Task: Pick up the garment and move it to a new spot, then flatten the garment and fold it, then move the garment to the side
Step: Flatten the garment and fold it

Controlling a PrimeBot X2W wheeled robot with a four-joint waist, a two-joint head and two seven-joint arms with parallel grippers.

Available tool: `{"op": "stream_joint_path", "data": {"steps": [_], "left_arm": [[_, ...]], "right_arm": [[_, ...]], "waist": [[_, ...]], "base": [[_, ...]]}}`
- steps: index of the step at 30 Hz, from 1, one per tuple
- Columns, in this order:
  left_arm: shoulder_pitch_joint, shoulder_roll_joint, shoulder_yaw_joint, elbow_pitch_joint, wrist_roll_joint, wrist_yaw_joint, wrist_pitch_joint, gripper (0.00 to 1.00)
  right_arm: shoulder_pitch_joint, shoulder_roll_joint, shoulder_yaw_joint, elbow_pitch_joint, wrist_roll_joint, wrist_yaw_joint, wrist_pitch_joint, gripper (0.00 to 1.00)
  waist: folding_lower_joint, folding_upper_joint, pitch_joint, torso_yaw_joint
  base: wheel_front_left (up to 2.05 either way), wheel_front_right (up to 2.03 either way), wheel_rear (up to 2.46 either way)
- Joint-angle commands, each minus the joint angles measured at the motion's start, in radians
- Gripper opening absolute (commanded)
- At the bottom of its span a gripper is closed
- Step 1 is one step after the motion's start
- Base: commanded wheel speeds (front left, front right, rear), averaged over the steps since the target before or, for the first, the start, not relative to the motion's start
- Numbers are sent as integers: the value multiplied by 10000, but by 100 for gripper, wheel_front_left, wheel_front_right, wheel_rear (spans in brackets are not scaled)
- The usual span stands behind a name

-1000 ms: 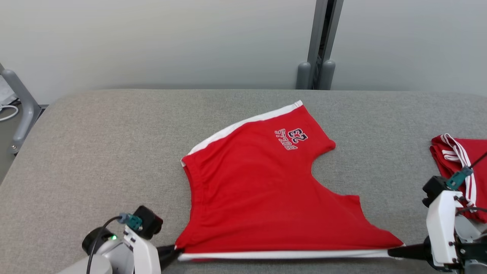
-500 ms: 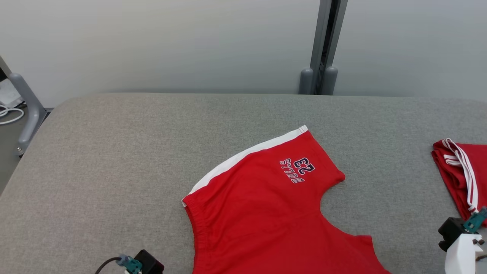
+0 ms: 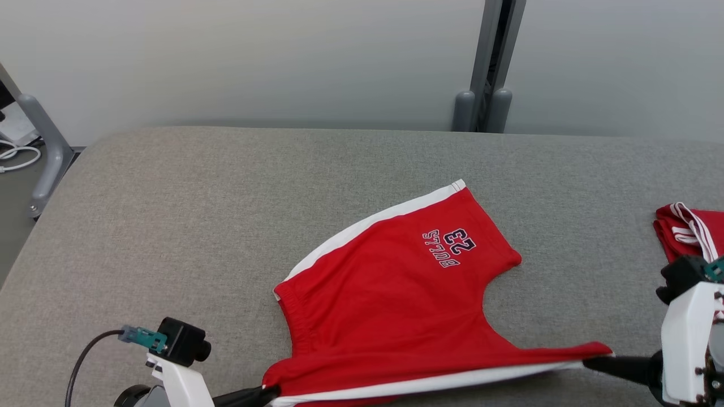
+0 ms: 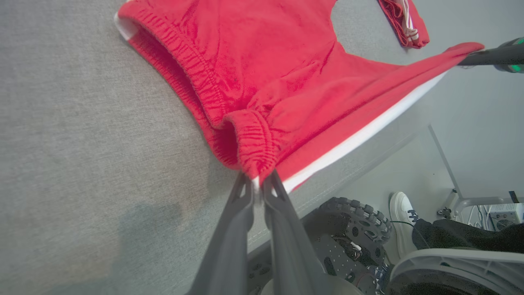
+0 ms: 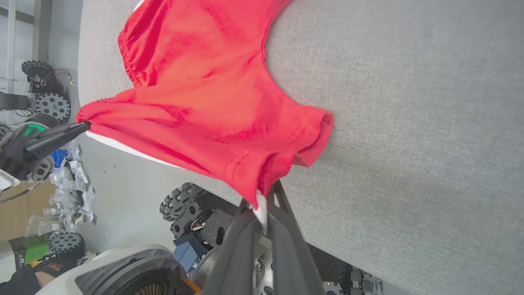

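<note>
The left gripper [image 4: 256, 185] has its 2 dark fingers pinched together on the gathered end of the shorts' [image 3: 384, 294] elastic waistband [image 4: 192, 69]. The right gripper [image 5: 264, 207] is likewise clamped on the corner of a leg hem. Between them the near edge of the shorts is raised off the table [image 3: 169, 226] and pulled into a taut line, showing a white side stripe [image 3: 430, 382] underneath. The rest of the shorts lies flat on the table's near middle. The cloth is a soft red knit with a crinkled waistband, a second white stripe [image 3: 367, 223] along the far side, and a dark "BULLS 23" print [image 3: 451, 247]. The table is covered in coarse gray fabric with rounded corners. Another red garment [image 3: 687, 232] with white stripes lies at the table's right edge.
</note>
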Motion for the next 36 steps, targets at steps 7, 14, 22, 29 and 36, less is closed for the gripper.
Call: {"op": "stream_joint_path", "data": {"steps": [7,14,22,29,36], "left_arm": [[-212,-115,706,-125,-1166,-323,-46,0],[-511,-604,1393,58,-2268,-577,-169,0],[-1037,-1473,1937,868,-3030,-757,-267,0],[-1853,-2610,2507,2350,-3389,-885,-536,0],[-2351,-3500,2528,3292,-3234,-882,-554,0]], "right_arm": [[-1407,268,-318,208,-316,-4,-708,0],[-2548,78,24,795,-453,-4,-1783,0],[-3870,-261,725,1871,-602,-3,-3289,0],[-5366,-648,1556,3171,-770,-3,-4558,0],[-6282,-871,2209,4226,-1007,-3,-5586,0]], "waist": [[1,-1,233,158],[1,-1,647,340],[1,-1,1367,605],[1,-1,2189,1033],[1,-1,2646,1392]], "base": [[0,0,0],[0,0,0],[0,0,0],[0,0,0],[0,0,0]]}}
